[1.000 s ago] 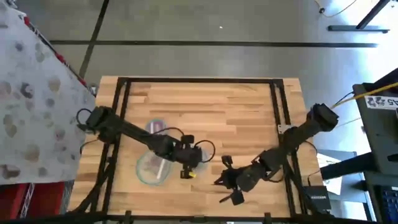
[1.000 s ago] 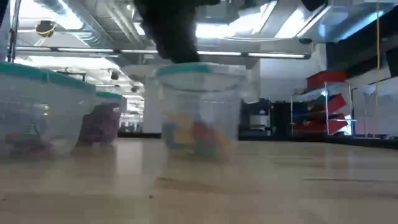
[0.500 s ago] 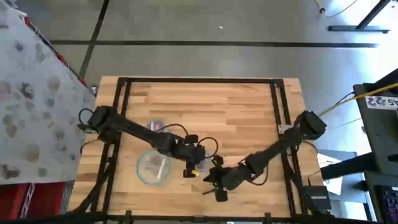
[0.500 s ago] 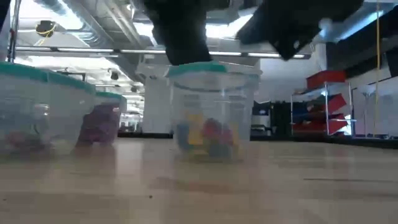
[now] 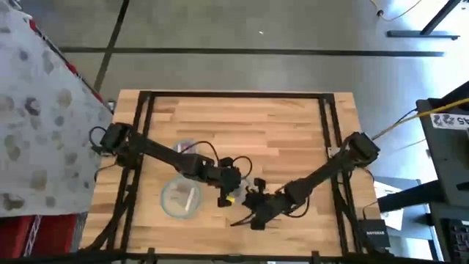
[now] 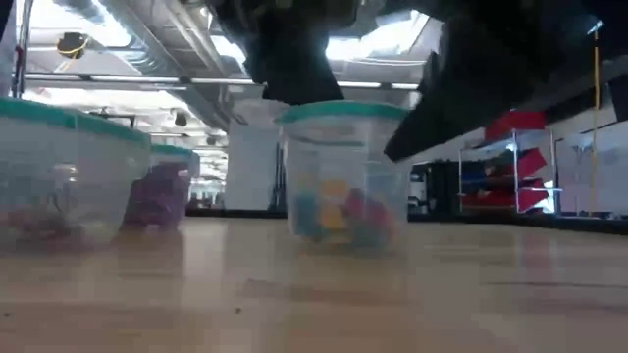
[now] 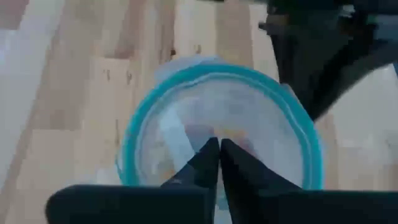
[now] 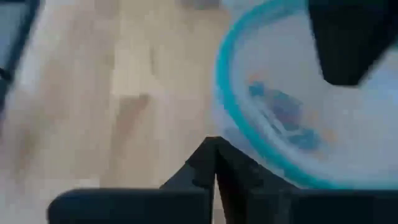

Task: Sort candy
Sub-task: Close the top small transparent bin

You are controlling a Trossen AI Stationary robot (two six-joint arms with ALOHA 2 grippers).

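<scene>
A small clear container with a teal rim (image 6: 343,167) stands upright near the table's middle. It holds mixed blue, yellow and red candy (image 6: 339,216). My left gripper (image 7: 219,144) is shut; its fingers point down at the container's closed lid. My right gripper (image 8: 214,146) is shut too and slants down beside the container's outer wall (image 8: 249,149), on its near right side. More candy, purple, fills a bowl (image 6: 162,191) at the far left. My left gripper has its shut fingertips (image 7: 208,155) over the container's teal-rimmed lid (image 7: 143,118), coming from above and the table's left. I cannot tell whether they touch it. My right gripper's shut fingertips (image 8: 205,155) are right by the container's rim (image 8: 227,124); whether they touch it I cannot tell.
A large clear bowl with a teal rim (image 5: 182,196) stands left of the container, and the smaller bowl of purple candy (image 5: 187,147) stands behind it. Bare wood (image 5: 278,125) stretches across the far half of the table.
Both grippers have come down, still shut. My right gripper has travelled toward the table's left and tipped further down, closing in on the small container. My left gripper has edged toward the table's right, and the container has shifted that way with it, staying upright.
</scene>
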